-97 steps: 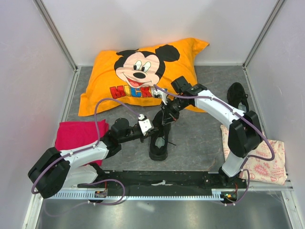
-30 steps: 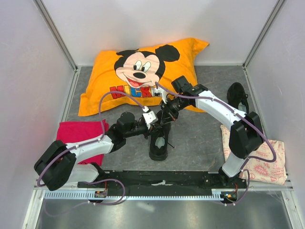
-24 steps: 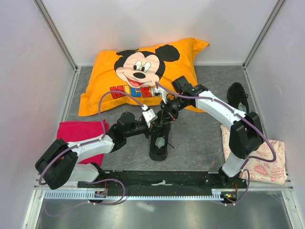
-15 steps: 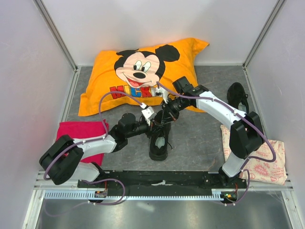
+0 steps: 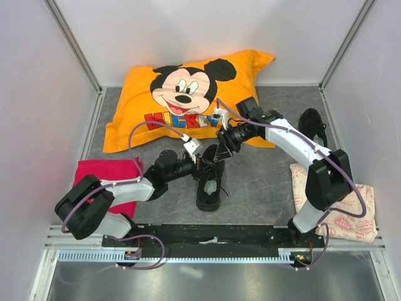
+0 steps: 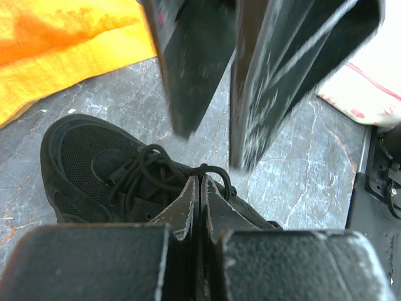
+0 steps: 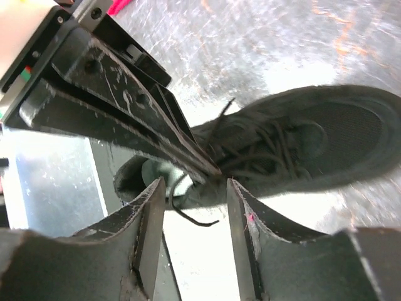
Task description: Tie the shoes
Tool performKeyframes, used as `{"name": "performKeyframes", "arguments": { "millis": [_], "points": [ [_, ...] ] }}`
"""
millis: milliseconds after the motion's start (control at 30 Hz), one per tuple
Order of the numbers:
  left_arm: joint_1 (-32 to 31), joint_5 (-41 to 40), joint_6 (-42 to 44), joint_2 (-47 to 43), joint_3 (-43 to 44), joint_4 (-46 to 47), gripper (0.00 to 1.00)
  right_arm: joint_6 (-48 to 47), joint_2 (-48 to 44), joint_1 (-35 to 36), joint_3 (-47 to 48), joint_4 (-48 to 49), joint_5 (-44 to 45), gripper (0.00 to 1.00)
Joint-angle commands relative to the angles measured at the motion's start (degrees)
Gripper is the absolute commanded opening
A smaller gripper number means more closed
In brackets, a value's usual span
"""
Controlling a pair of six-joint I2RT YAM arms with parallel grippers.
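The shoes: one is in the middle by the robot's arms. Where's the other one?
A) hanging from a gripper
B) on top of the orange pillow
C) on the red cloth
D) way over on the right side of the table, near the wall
D: in the top view the second shoe lies on the grey table at the far right, away from the orange pillow and the red cloth. The first shoe sits mid-table.

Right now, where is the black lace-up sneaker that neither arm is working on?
In the top view, that black sneaker sits far right, by the right wall, between the orange Mickey pillow and the pale printed cloth bag.
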Motion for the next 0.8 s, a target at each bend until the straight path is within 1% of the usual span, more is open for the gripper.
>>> {"name": "performKeyframes", "arguments": {
  "millis": [0, 33, 100, 133, 233, 300, 400, 533, 633, 767],
  "points": [
    [0.4, -0.5, -2.1, 1.0, 0.3, 3.8, 0.02, 1.3, -4.2, -4.0, -1.6, -0.2, -2.5, 0.48],
    [0.4, -0.2, -2.0, 1.0, 0.3, 3.8, 0.02, 0.2, -4.4, -4.5, -2.7, -1.0, -2.4, 0.42],
    [0.5, 0.4, -1.8, 1.4, 0.6, 3.7, 0.02, -4.6, -5.0, -5.1, -4.1, -1.9, -1.8, 0.38],
    [0.6, 0.6, -1.6, 1.5, 0.6, 3.7, 0.01, -6.2, -5.3, -5.1, -5.5, -2.4, -1.4, 0.32],
    [0.7, 1.3, -1.1, 1.5, 0.8, 3.3, 0.02, -12.5, -6.4, -5.3, -8.5, -2.6, -0.8, 0.18],
    [1.0, 1.8, -0.9, 1.3, 0.7, 3.0, 0.02, -15.1, -6.9, -5.1, -9.5, -2.3, -2.3, 0.17],
    [1.1, 3.7, -0.1, 1.3, 0.8, 3.1, 0.02, -14.8, -7.0, -4.6, -10.8, 0.6, -3.4, 0.17],
    [1.1, 7.6, 3.0, 1.3, 0.9, 3.2, 0.01, -14.1, -7.1, -4.2, -12.2, 4.9, -4.8, 0.18],
    [1.5, 10.6, 5.2, 1.7, 1.2, 3.1, 0.02, -15.8, -7.2, -4.2, -12.5, 5.3, -6.1, 0.22],
    [1.6, 11.8, 6.9, 2.1, 1.9, 2.6, 0.01, -18.4, -7.7, -3.9, -13.0, 5.3, -7.9, 0.22]
  ]
}}
